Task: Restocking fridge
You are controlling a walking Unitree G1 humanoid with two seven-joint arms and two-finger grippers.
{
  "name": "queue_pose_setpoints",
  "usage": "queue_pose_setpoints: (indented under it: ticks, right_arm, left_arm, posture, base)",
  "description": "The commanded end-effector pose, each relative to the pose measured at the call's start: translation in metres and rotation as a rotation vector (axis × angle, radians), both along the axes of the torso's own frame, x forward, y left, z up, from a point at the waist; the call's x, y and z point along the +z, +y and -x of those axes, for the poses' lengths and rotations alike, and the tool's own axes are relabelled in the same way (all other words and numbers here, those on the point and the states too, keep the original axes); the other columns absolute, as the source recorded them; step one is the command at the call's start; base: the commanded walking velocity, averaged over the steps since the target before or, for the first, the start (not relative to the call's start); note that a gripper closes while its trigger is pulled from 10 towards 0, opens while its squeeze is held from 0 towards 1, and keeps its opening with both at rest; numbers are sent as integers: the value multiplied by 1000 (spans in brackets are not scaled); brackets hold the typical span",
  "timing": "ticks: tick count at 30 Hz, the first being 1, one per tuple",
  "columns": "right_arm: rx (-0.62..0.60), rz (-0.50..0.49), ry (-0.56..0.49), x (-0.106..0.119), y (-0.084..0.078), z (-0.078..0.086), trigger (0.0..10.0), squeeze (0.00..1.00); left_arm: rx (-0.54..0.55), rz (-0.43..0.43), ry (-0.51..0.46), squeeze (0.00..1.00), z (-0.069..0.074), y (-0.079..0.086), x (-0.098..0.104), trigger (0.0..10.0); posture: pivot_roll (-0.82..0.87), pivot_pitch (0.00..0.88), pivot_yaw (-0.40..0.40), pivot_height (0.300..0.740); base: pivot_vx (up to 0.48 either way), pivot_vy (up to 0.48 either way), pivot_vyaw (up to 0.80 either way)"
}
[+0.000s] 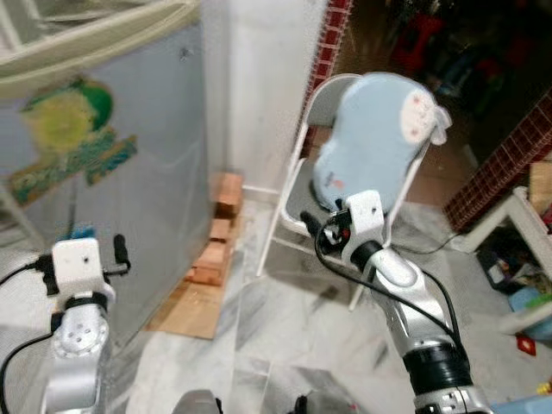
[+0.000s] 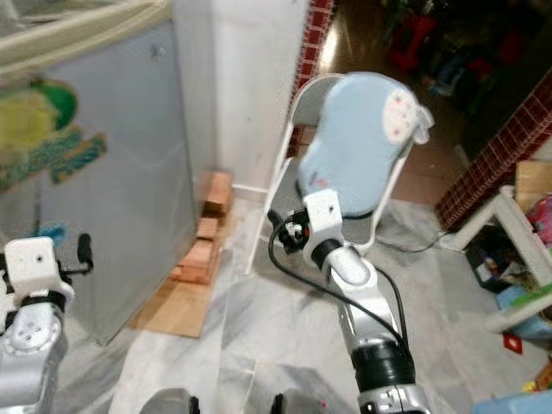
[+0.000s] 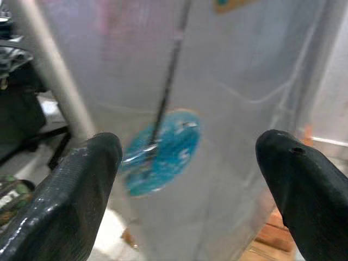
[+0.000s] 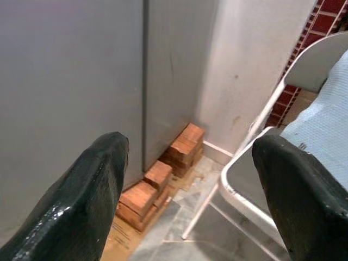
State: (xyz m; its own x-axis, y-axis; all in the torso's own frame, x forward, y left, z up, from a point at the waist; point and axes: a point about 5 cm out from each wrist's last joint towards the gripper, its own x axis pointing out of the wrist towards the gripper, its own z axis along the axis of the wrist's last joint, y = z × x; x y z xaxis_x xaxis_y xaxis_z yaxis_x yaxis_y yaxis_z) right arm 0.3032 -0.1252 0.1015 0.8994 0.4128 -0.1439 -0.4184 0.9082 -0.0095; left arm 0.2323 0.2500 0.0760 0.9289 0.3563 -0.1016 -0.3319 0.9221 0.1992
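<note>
Left eye view: the grey fridge stands at left, door shut, bearing a blurred green-yellow sticker whose writing is unreadable. Left gripper faces it, fingers wide; right gripper, fingers wide, hovers near the chair.

There is one grey fridge, and it is the landmark here. On its side I count two stickers: one green and yellow high up, and one round blue lower down. Just beside the fridge's base lies one stack of wooden blocks on one cardboard sheet. Near the fridge, past the blocks, stands one white folding chair, and one pale blue cushion leans on it. Two grippers are up: left gripper in front of the fridge and right gripper in front of the chair, each with two black fingers set wide apart.
</note>
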Motion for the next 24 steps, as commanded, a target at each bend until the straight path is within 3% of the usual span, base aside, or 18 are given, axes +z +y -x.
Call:
queue_pose_setpoints:
  ticks: [1,7,11,16,21,22,24]
  right_arm:
    - [-31,16,13,-3,-10,2,10000,0]
    - [-36,15,15,-4,-10,4,10000,0]
    - [-35,15,15,-4,-9,4,10000,0]
    - [-40,15,10,-3,-11,4,10000,0]
    - [-45,17,10,-2,-11,4,10000,0]
    - [-47,17,10,-3,-11,4,10000,0]
    - [-47,17,10,-3,-11,4,10000,0]
  left_arm:
    - [-15,9,-3,0,-5,-5,0,10000]
    - [0,21,-14,0,-17,12,5,10000]
    - [98,-1,-31,0,-32,38,15,10000]
    - [137,-19,-76,0,-45,56,29,10000]
    - [93,-7,-77,0,-48,46,26,10000]
    - [50,-7,-67,0,-43,32,20,10000]
    - [34,-9,-64,0,-42,27,18,10000]
  posture:
    - [67,50,-71,740]
    - [65,49,-73,740]
    - [58,48,-74,740]
    - [52,45,-72,740]
    - [50,45,-66,740]
    - [50,45,-66,740]
    - [51,47,-66,740]
  base:
    - [0,480,0]
    - [0,411,0]
    - [0,455,0]
    - [0,242,0]
    - [0,0,0]
    - [0,0,0]
    - [0,0,0]
